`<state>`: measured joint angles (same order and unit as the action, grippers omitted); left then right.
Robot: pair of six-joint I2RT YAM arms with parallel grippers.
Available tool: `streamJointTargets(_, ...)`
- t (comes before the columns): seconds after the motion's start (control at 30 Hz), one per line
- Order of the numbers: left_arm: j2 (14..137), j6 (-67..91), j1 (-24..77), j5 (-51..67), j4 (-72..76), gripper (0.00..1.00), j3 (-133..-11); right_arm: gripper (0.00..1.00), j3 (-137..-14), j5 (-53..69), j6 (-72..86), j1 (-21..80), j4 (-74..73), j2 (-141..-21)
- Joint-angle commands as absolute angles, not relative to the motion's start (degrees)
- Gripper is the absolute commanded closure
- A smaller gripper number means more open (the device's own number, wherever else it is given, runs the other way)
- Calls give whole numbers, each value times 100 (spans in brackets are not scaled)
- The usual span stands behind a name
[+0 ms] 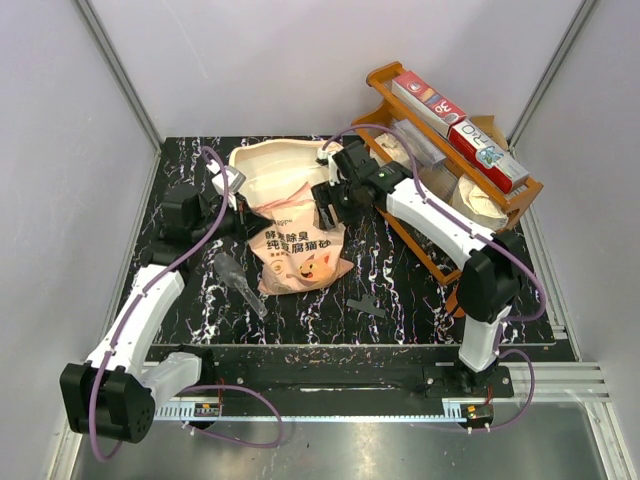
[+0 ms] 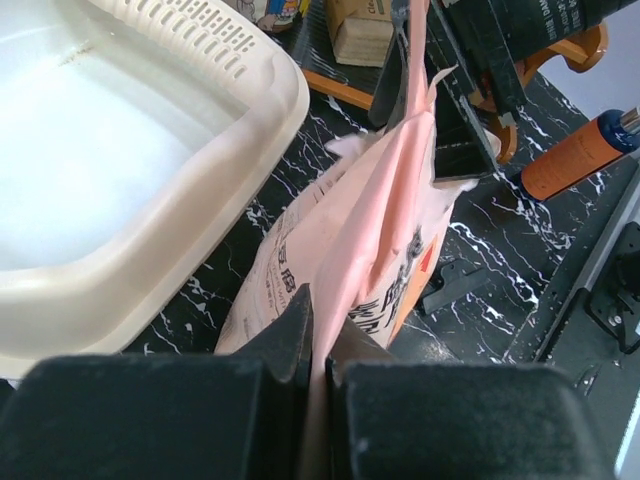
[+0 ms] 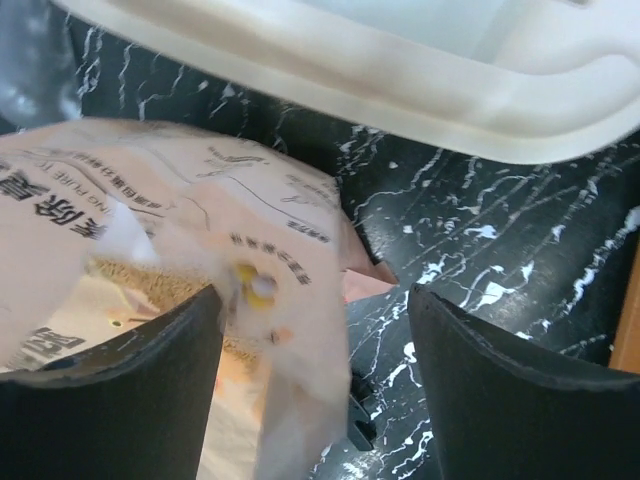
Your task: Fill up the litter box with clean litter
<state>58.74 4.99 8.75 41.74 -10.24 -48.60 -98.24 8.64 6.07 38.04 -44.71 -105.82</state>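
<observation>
Litter box [image 2: 230, 190] shows best from the left wrist. From the pincers out: the left gripper [image 2: 320, 342] is pinched tight on the edge of the pink-orange bag [image 2: 370, 230], with the film squeezed flat between its two black fingers. The right gripper [image 3: 315, 295] has its fingers spread wide at the bag's torn top, and a loose flap hangs against one finger.

The right wrist cam looks at the outside of the bag, and that's the only view where you can see the tan picture printed on it. It also catches small upside-down print on the film; I can just make out "PURE", the rest is too blurred.

The top cam gets the front of the bag: big Chinese characters and a cartoon cat face. It puts the cream box at the far middle of the black marbled table [image 1: 400, 300], just behind the bag, with a brown wooden rack [image 1: 380, 75] to its right. Red-and-white cartons [image 1: 425, 100] lie on the rack, lettering too small to read.

Only the left wrist shows the slotted grille at the box's far end. A clear scoop-like thing [image 1: 240, 283] lies left of the bag.
</observation>
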Motion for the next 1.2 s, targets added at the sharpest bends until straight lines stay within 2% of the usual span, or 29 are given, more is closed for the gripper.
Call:
streamJointTargets(0.0, 5792, -95, 844, 4088, -263, 100, -5774, 25, -10379, 26, 1072, 3569, -4833, -10529)
streamJointTargets(0.07, 5809, -412, 844, 3947, -299, 100, -5949, 35, -10678, 131, 1116, 3324, -4922, -10652)
streamJointTargets(0.1, 5827, -509, 844, 3859, -308, 100, -6020, 45, -10766, 132, 1064, 3287, -4939, -10678)
streamJointTargets(0.37, 6064, -554, 844, 3999, -273, 100, -6364, 78, -10969, 614, 923, 3226, -4869, -10741)
streamJointTargets(0.4, 6064, -510, 844, 4008, -194, 100, -6294, 84, -10908, 641, 932, 3234, -4869, -10714)
streamJointTargets(0.43, 6073, -466, 844, 4008, -176, 100, -6171, 96, -10768, 703, 914, 3234, -4869, -10679)
streamJointTargets(0.47, 6073, -440, 844, 3999, -158, 100, -6092, 100, -10680, 721, 905, 3243, -4869, -10609)
streamJointTargets(0.63, 6038, -194, 844, 4017, -272, 100, -5827, 100, -10100, 844, 800, 3234, -4606, -10249)
streamJointTargets(0.7, 5977, -246, 835, 4017, -682, 84, -5879, 100, -10029, 940, 687, 3234, -4334, -10029)
streamJointTargets(0.73, 5933, -464, 826, 3999, -894, 72, -5915, 100, -10002, 967, 659, 3243, -4246, -9976)
streamJointTargets(0.77, 5872, -614, 783, 3947, -1123, 53, -5976, 100, -9976, 993, 633, 3234, -4054, -9862)
streamJointTargets(0.83, 5565, -1026, 721, 3552, -1817, 32, -5977, 64, -9949, 1203, 405, 3234, -3894, -9722)
streamJointTargets(0.9, 5197, -1291, 633, 2948, -2570, 16, -6020, 41, -10002, 1274, 221, 3243, -3815, -9642)
streamJointTargets(1.07, 4343, -2284, 501, 2242, -3752, 7, -5784, 29, -10037, 1371, -201, 3243, -3630, -9326)
streamJointTargets(1.17, 3999, -3109, 466, 2346, -4349, 4, -5625, 23, -9993, 1485, -492, 3243, -3630, -9194)
